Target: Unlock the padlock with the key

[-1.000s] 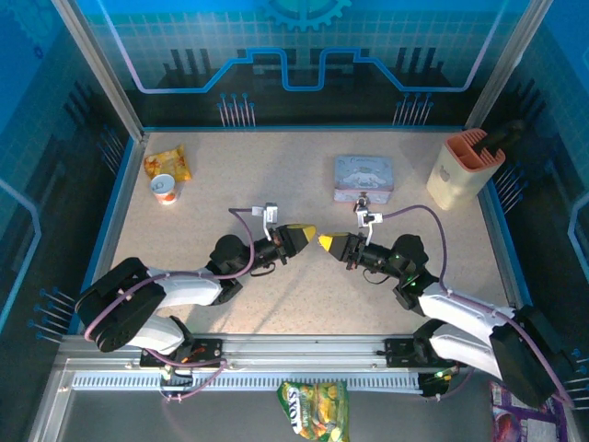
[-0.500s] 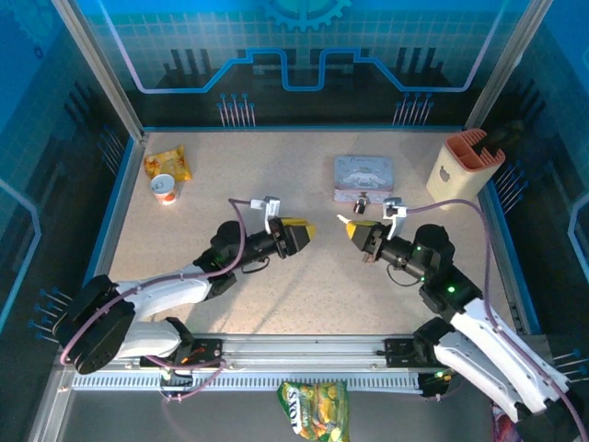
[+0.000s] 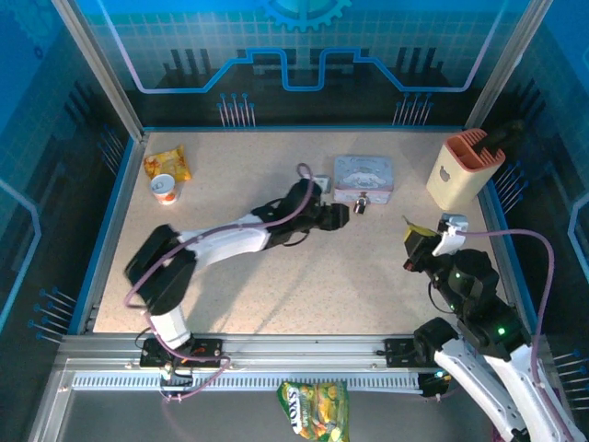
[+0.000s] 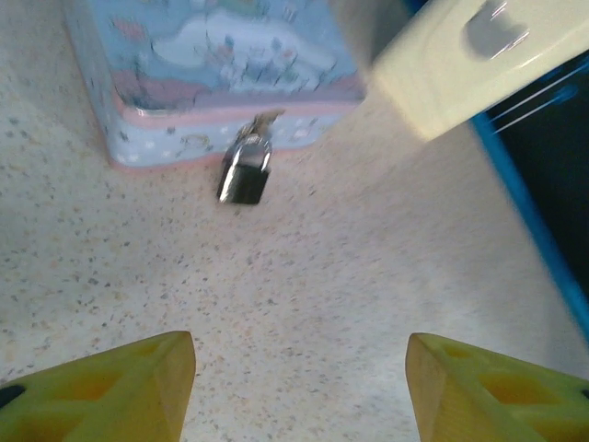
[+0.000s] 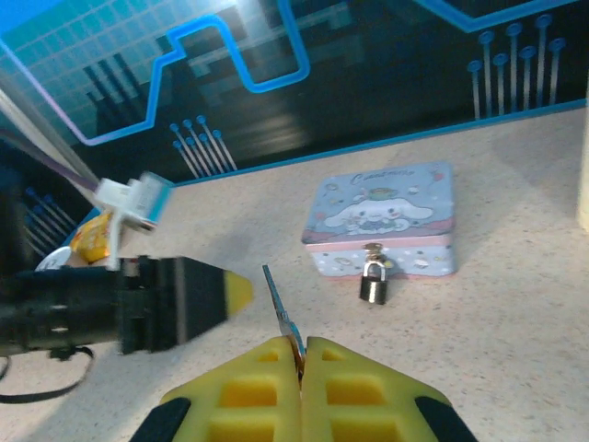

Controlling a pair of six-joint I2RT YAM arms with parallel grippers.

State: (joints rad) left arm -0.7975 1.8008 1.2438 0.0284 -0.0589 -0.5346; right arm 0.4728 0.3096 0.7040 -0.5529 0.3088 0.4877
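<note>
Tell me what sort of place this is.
Probably a robot demo or test cell rather than a home: a speckled table with a blue rim, walls printed with circuit-board graphics, and aluminium framing enclosing it.

The speckled beige table [image 3: 304, 285] carries a pale blue tin [image 3: 363, 171] near its far edge. The padlock [image 3: 360, 204] rests against the tin's near side. A cream holder [image 3: 456, 175] stands right of the tin. A yellow packet [image 3: 167, 163] and a small cup [image 3: 164, 189] lie well left of it.
</note>
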